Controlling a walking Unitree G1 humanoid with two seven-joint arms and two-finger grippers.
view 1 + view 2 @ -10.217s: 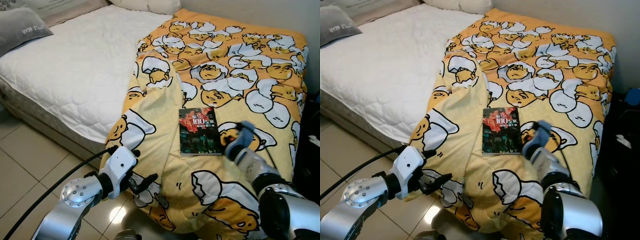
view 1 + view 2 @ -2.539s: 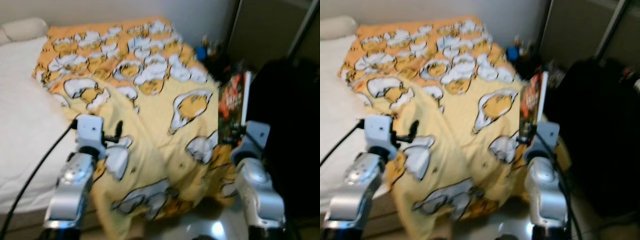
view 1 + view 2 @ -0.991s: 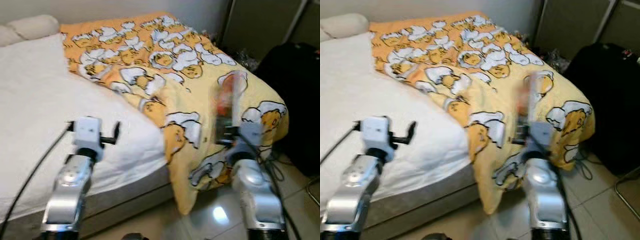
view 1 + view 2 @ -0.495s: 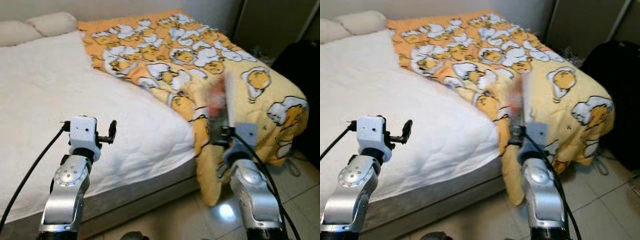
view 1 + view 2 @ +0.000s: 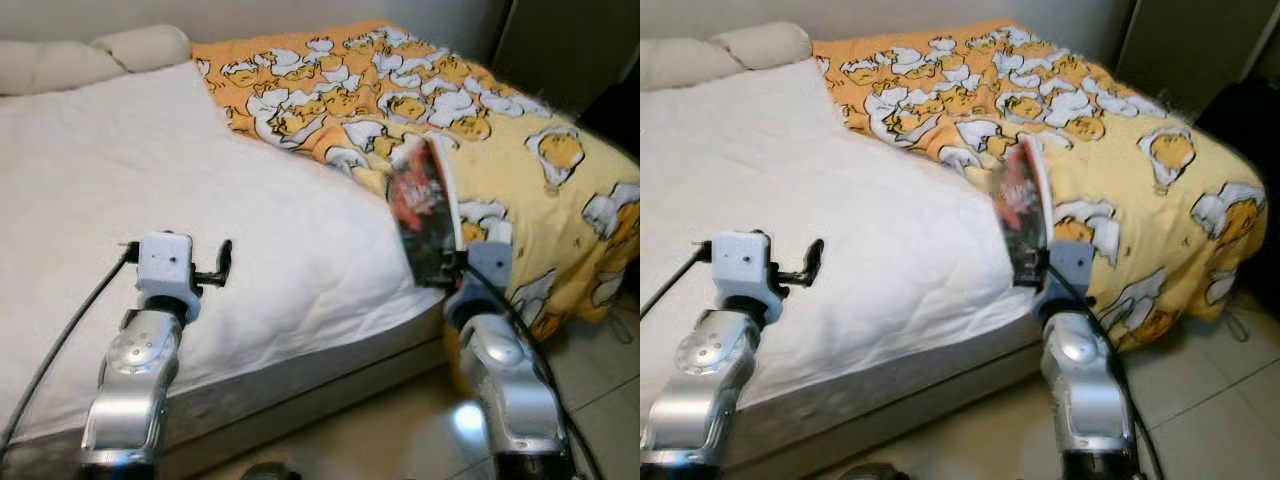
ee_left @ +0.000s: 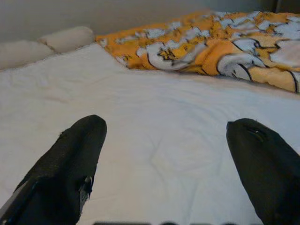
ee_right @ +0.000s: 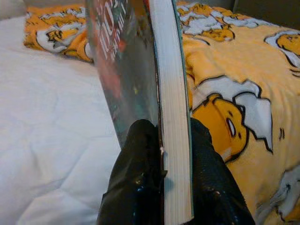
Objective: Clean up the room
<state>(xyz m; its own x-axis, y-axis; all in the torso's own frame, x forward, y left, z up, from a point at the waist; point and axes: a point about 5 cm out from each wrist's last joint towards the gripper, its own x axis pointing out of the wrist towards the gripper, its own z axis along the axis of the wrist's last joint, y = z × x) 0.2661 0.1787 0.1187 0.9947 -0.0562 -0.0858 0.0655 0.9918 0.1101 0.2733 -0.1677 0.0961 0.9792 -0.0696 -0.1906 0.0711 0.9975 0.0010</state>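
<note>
Book [image 5: 424,222] held upright in right gripper [image 7: 161,140], both black fingers clamped on its lower edge, cover facing the robot's left. Compared with 10.2 s ago: book then flat on yellow egg-print blanket [image 5: 520,140]; since lifted clear and carried. Whole view shifted between frames, so camera turned along the bed; white mattress [image 5: 150,190] came to take up most of the frame, pillow [image 5: 140,45] at the far end. Left gripper [image 6: 173,154] empty, fingers spread wide, poised above mattress. Judged: pick-up step done, drop-off place for book not yet identified. Writing: "100" legible on cover in right wrist view, with blurred characters beside it, unreadable. No other labels made out.
</note>
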